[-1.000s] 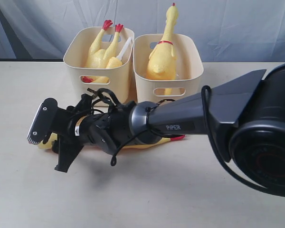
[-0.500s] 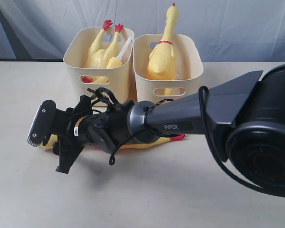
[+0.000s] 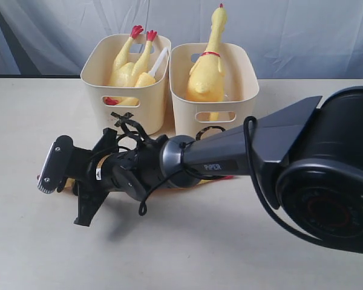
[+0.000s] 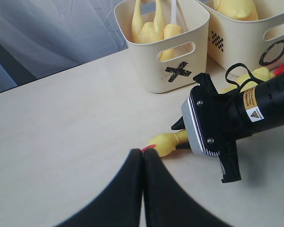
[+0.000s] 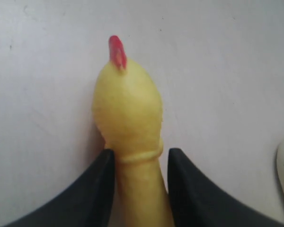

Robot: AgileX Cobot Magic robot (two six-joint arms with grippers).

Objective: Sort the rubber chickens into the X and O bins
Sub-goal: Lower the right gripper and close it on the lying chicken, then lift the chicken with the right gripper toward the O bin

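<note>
One whole rubber chicken point(image 5: 128, 109) lies on the table, its head point(image 4: 163, 143) pointing away from the bins. My right gripper point(image 5: 142, 158) is open and straddles its neck just behind the head; one finger point(image 5: 104, 165) touches the neck and the other stands a sliver off. In the exterior view this gripper point(image 3: 66, 180) reaches across to the left. The X bin point(image 3: 103, 90) holds a headless body point(image 3: 128, 66), feet up, and a neck piece with a white tube point(image 3: 159, 61). A whole chicken point(image 3: 207, 69) stands in the O bin point(image 3: 245, 96). My left gripper point(image 4: 143, 152) is shut and empty, high above the table.
The right arm point(image 3: 248, 151) stretches low across the table in front of both bins and hides most of the lying chicken. The bins stand side by side at the back, before a pale curtain point(image 3: 302, 30). The left gripper's tips sit much higher than the right gripper.
The right gripper has sunk lower onto the lying chicken's neck and shifted slightly. The chickens in the bins have not moved.
</note>
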